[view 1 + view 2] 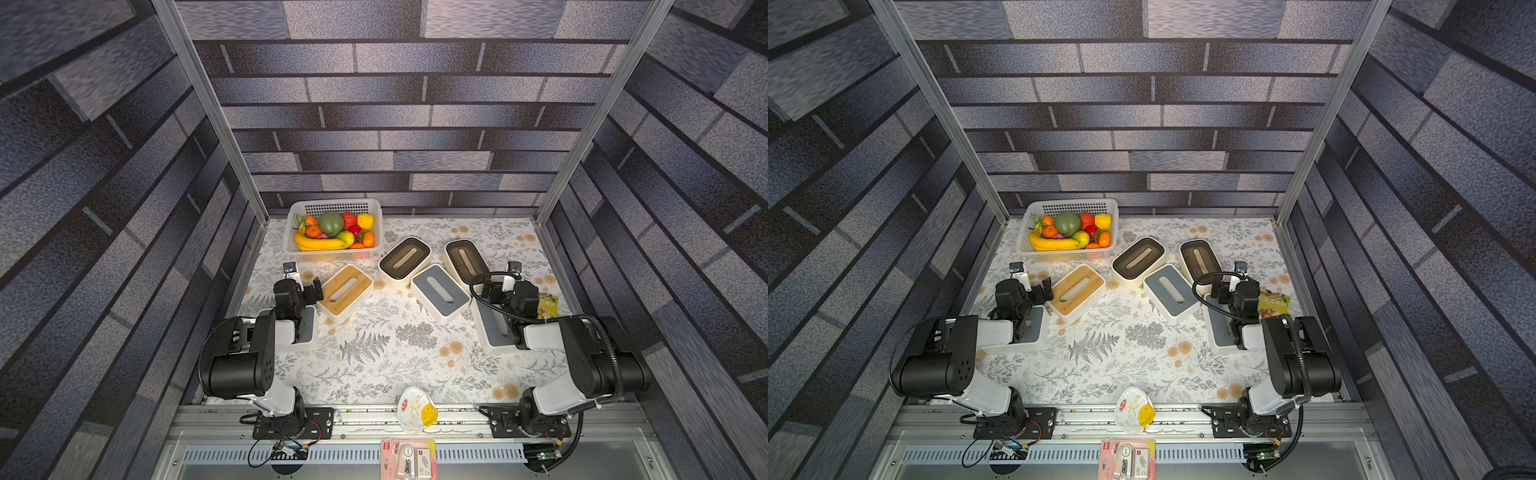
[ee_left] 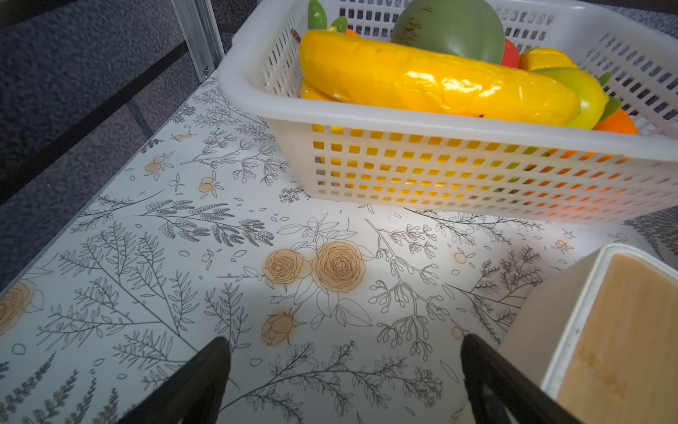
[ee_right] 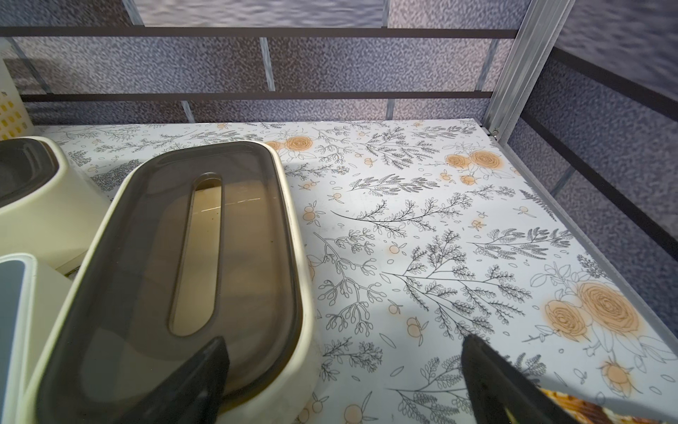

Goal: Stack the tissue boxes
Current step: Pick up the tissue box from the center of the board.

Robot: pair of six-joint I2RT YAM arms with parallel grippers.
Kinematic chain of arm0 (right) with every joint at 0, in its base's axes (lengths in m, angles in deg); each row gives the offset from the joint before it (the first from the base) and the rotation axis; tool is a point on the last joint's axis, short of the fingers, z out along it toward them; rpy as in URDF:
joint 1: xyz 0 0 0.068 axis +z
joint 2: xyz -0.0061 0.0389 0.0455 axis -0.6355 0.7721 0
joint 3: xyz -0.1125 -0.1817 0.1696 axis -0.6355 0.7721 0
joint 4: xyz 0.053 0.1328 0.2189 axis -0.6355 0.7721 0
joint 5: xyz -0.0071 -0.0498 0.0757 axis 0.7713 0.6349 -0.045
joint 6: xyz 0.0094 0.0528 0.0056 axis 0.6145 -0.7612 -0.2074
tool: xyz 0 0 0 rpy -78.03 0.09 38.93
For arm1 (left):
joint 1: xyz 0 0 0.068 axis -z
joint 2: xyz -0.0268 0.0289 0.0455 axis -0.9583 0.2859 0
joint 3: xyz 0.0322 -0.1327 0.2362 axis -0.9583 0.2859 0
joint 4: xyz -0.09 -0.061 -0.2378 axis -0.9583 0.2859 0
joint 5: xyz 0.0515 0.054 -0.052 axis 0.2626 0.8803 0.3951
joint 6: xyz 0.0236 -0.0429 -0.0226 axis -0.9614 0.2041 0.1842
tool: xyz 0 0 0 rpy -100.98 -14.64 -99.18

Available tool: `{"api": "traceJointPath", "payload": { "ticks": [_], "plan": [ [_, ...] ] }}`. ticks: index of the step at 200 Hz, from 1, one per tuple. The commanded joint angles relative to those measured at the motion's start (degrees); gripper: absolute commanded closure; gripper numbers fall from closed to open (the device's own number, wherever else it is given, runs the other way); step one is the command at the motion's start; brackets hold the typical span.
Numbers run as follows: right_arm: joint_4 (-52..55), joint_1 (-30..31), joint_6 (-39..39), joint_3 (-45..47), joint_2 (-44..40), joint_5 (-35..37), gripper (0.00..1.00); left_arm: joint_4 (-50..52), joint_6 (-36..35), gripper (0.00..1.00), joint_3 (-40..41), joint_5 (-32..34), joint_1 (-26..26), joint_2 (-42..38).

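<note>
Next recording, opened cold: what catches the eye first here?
The white basket of bright fruit at the table's far left corner stands out against the pale floral tablecloth. Tissue boxes lie scattered and unstacked across the middle, the wood-lidded box nearest the left gripper. That gripper and the right gripper hang open, holding nothing.

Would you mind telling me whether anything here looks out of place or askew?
A face mask lies across the front edge of the table and a snack packet sits beside the right arm; neither belongs. The tissue boxes lie at mixed angles, none stacked.
</note>
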Motion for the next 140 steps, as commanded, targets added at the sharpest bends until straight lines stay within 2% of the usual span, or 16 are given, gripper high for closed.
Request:
{"api": "traceJointPath", "payload": {
  "ticks": [1, 98, 111, 140],
  "plan": [
    [1.79, -0.09, -0.51, -0.60, -0.05, 1.44, 0.00, -0.20, 0.27, 0.00, -1.01, 0.15, 0.34, -0.10],
    [1.27, -0.10, -0.36, -0.31, -0.14, 1.53, 0.00, -0.14, 0.04, 0.00, -1.08, 0.93, 0.88, -0.19],
    [-1.05, -0.09, -1.19, 0.99, -0.52, 3.27, 0.00, -0.25, 0.09, 0.00, -0.91, 0.91, 0.88, -0.39],
    [-2.78, -0.07, -1.20, 5.95, -8.63, 5.02, 0.00, -1.67, 2.15, 0.00, 1.81, 3.85, 0.27, -4.70]
  ]
}}
